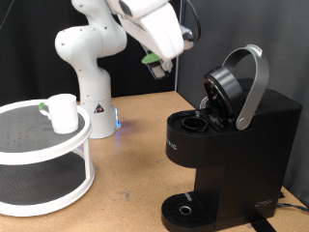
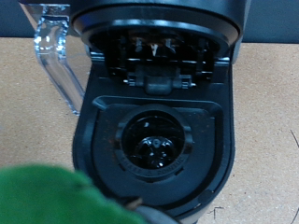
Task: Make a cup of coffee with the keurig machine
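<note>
The keurig machine (image 1: 232, 145) stands at the exterior view's right with its grey-handled lid (image 1: 241, 82) raised and the pod chamber (image 1: 193, 124) open. My gripper (image 1: 154, 66) hangs above and to the exterior view's left of the chamber, shut on a small green-topped pod (image 1: 152, 60). In the wrist view the empty round chamber (image 2: 154, 145) lies straight ahead, and the blurred green pod (image 2: 56, 196) fills the near corner. The white cup (image 1: 64, 112) sits on a round white stand at the exterior view's left, far from the gripper.
The white two-tier stand (image 1: 43, 159) takes up the exterior view's left side. The arm's base (image 1: 92, 97) stands behind it. A clear water tank (image 2: 56, 56) sits beside the machine. The drip base (image 1: 183, 210) holds nothing. Bare wooden table lies between stand and machine.
</note>
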{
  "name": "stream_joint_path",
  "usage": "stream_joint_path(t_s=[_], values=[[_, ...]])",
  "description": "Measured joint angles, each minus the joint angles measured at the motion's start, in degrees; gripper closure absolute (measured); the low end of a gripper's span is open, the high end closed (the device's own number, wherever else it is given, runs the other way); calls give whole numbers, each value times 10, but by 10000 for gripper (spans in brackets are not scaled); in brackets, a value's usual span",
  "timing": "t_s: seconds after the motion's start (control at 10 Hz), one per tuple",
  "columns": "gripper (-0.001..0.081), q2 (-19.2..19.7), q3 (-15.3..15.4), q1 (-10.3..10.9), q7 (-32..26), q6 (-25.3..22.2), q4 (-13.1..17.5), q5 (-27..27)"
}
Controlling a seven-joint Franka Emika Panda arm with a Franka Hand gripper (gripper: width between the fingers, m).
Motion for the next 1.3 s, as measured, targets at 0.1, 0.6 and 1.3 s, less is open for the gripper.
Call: stream_joint_path(t_s=[0.1,0.6,1.3], values=[[352,1,2,0,0,14,-11,8],[352,23,22,3,-22,33,-34,26],[352,36,68,11,-19,101,-78,27]])
